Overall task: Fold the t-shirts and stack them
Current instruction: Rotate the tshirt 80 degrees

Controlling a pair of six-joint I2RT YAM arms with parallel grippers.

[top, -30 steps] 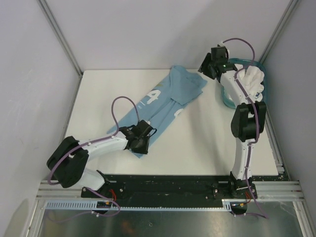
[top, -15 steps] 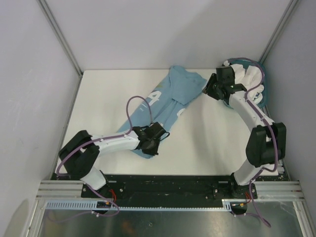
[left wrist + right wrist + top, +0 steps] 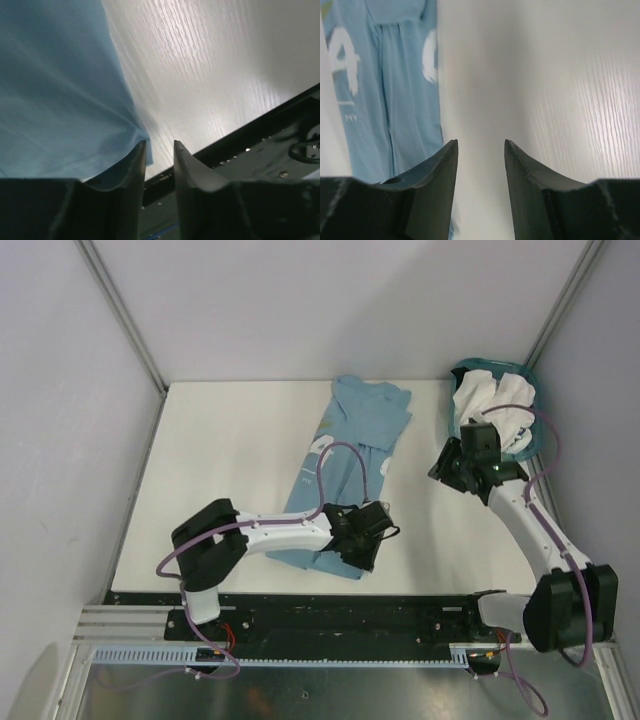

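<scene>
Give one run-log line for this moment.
left gripper: narrowly open at corner of blue shirt | right gripper: open, empty, above table | white shirts: in basket

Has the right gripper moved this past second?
Yes. In the top view the right gripper came nearer, from the far end of the teal basket to its near end.
</scene>
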